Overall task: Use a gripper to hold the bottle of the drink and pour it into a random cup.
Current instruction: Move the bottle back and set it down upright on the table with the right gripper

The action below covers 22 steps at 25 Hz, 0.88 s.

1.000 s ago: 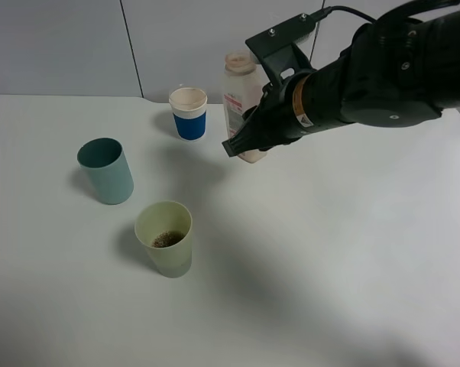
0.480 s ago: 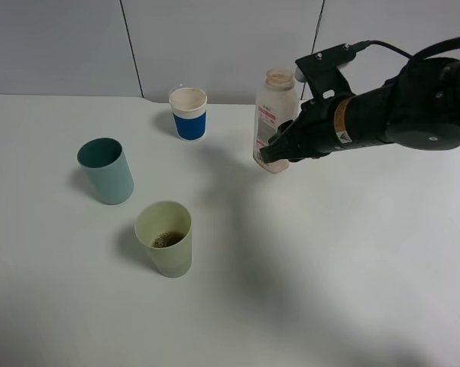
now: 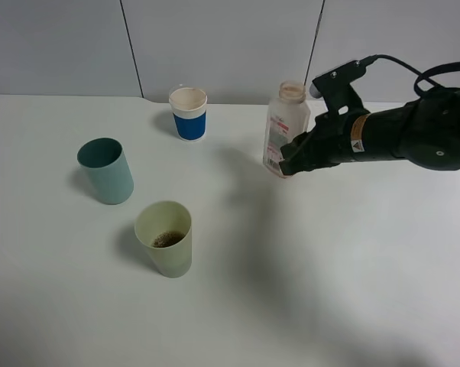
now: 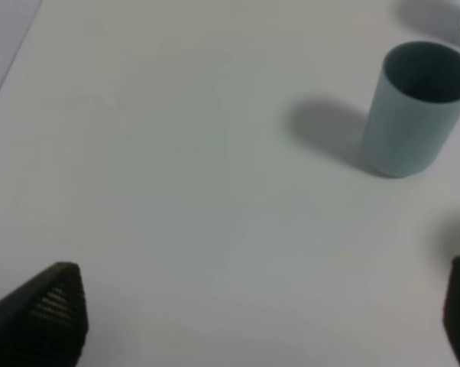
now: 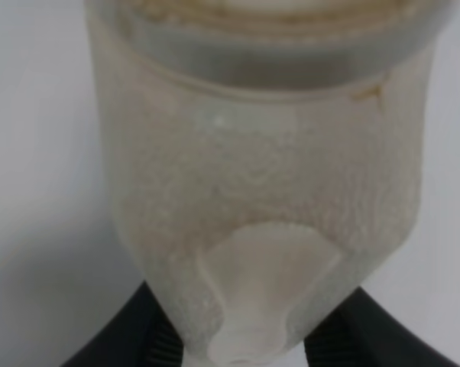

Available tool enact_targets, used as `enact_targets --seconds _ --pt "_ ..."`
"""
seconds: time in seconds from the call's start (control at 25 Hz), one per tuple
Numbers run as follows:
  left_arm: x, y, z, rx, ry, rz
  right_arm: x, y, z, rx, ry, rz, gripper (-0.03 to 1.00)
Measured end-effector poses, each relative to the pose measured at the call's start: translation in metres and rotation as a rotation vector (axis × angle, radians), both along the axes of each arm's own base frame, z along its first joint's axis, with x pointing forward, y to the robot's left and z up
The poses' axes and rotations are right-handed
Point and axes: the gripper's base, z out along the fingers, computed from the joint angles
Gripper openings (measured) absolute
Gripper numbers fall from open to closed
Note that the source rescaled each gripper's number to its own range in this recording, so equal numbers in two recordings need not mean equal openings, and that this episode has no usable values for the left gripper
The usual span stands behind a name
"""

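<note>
My right gripper (image 3: 293, 159) is shut on the bottle (image 3: 284, 130), a small translucent bottle with no cap and a white-and-red label. It is held upright at the back right of the table. I cannot tell if its base touches the table. In the right wrist view the bottle (image 5: 260, 176) fills the frame between the black fingers (image 5: 138, 340). The pale yellow-green cup (image 3: 165, 237) stands front left with brown drink in its bottom. My left gripper (image 4: 260, 313) is open and empty over bare table; it does not show in the exterior view.
A teal cup (image 3: 105, 170) stands at the left and also shows in the left wrist view (image 4: 417, 107). A white cup with a blue band (image 3: 189, 113) stands at the back. The white table (image 3: 329, 267) meets a grey wall behind.
My right gripper has carried the upright bottle to the right and lower, away from the white cup with the blue band. The cups have not moved.
</note>
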Motion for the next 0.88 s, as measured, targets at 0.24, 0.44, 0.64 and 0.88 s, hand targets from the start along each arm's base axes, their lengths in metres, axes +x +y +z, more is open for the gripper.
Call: enact_targets --seconds 0.24,0.44,0.64,0.88 --pt "0.0 0.0 0.0 0.0 0.0 0.0 0.006 0.003 -0.021 0.001 0.006 0.006 0.0" --pt "0.0 0.0 0.0 0.0 0.0 0.0 0.008 0.005 -0.033 0.02 0.016 0.011 0.0" --pt "0.0 0.0 0.0 0.0 0.0 0.0 0.009 0.007 -0.037 0.033 0.011 0.019 0.0" --pt "0.0 0.0 0.0 0.0 0.0 0.0 0.009 0.007 -0.037 0.034 0.01 0.021 0.0"
